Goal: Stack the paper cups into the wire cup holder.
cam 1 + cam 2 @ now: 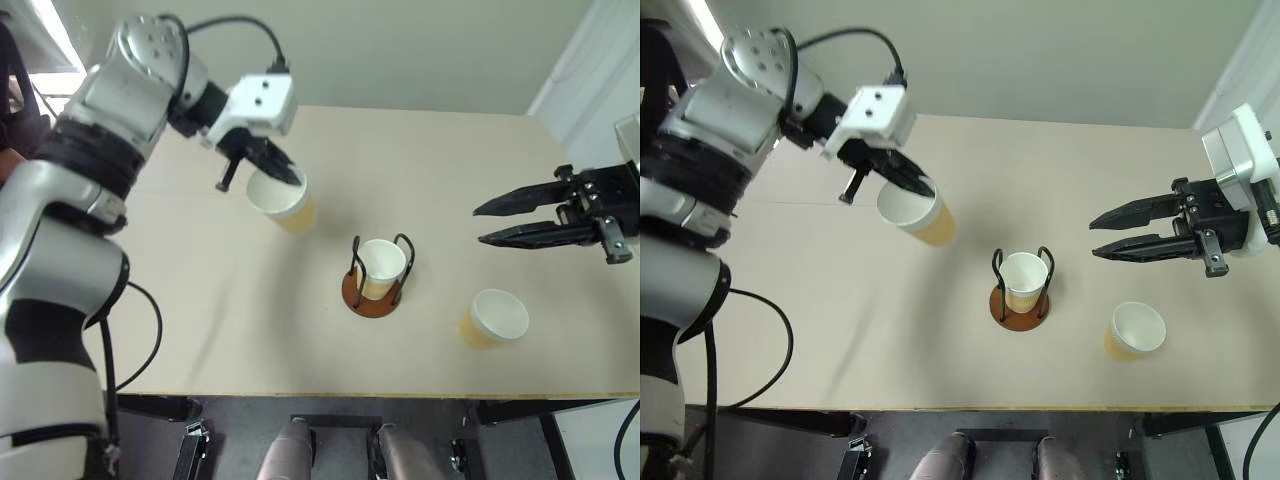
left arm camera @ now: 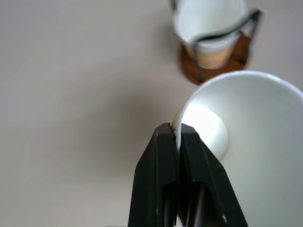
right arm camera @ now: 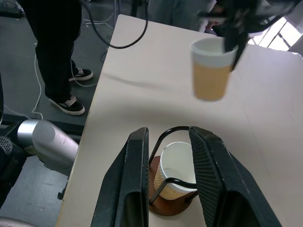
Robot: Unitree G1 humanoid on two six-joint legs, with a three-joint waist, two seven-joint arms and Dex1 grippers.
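My left pincer (image 1: 262, 168) pinches a paper cup's (image 1: 283, 199) rim; my right pincer (image 1: 492, 224) hangs part-open, empty, beside the wire cup holder (image 1: 372, 290).

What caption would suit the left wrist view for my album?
Left hand pinches a cup by its rim, off to the left of the holder already containing one cup.

Bright even indoor light, strip of glare at the upper left of the head views, soft diffuse shadows on the pale bench (image 1: 450, 170), lifted cup (image 3: 210, 71) motion-blurred in the right wrist view, left pincer (image 2: 179, 137) soft and close, wide-angle bending at edges
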